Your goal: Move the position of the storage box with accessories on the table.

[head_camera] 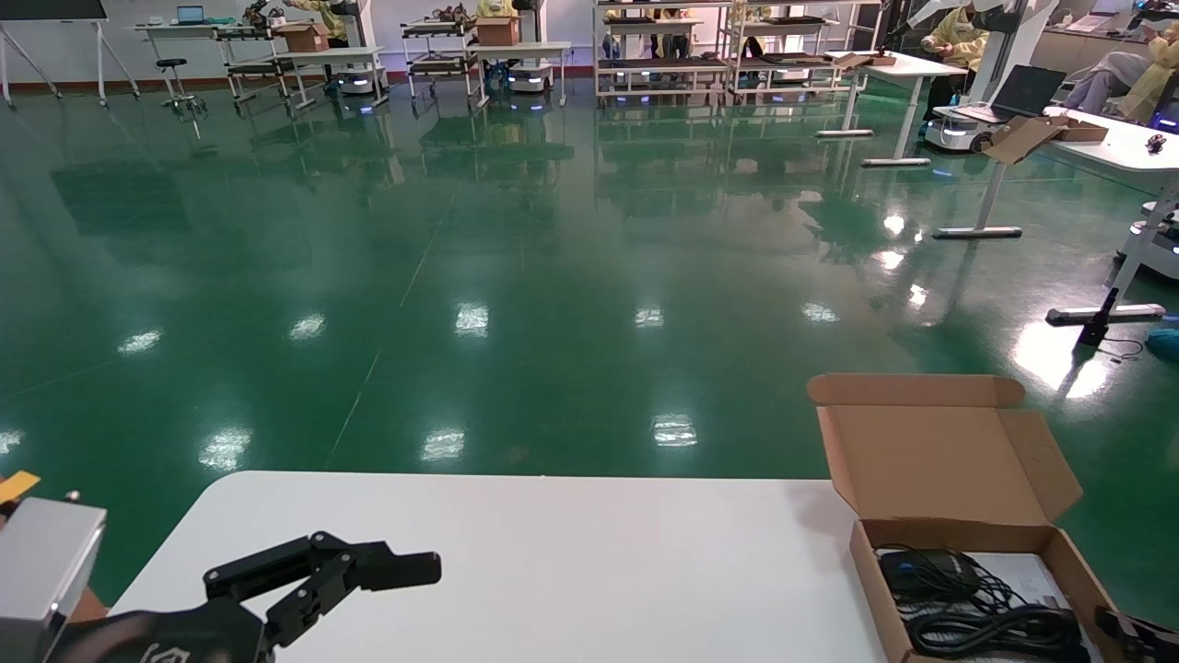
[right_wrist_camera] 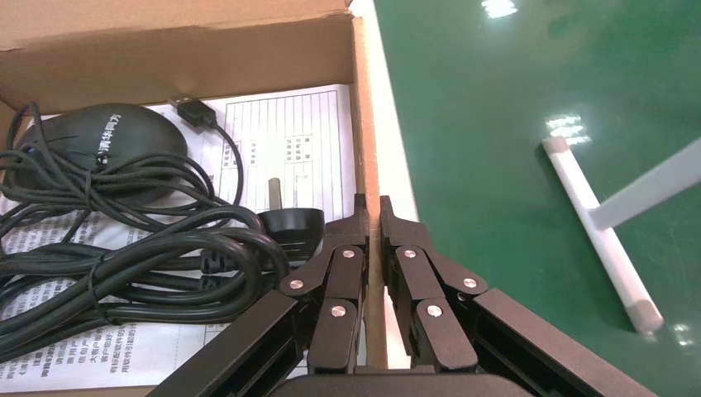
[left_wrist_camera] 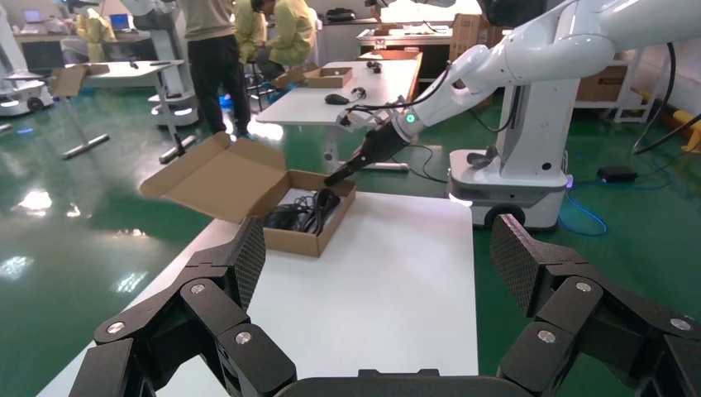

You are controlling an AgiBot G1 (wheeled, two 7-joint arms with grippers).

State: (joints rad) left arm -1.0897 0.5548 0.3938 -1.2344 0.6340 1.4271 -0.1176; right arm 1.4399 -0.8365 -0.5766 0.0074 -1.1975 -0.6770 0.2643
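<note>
The brown cardboard storage box (head_camera: 930, 460) sits open at the right end of the white table (head_camera: 571, 562), its lid standing up at the back. Inside lie coiled black cables (head_camera: 999, 626), a black mouse (right_wrist_camera: 99, 141) and a white printed sheet (right_wrist_camera: 289, 141). My right gripper (right_wrist_camera: 374, 207) is shut on the box's right side wall (right_wrist_camera: 368, 124), one finger inside and one outside. In the left wrist view the box (left_wrist_camera: 273, 194) sits far across the table with the right arm reaching to it. My left gripper (head_camera: 368, 566) is open and empty above the table's left end.
The table's right edge runs just beside the box, with green floor (head_camera: 516, 276) beyond. Other white desks (head_camera: 1114, 147), cardboard boxes (head_camera: 1041, 133), shelving and people stand far off across the floor.
</note>
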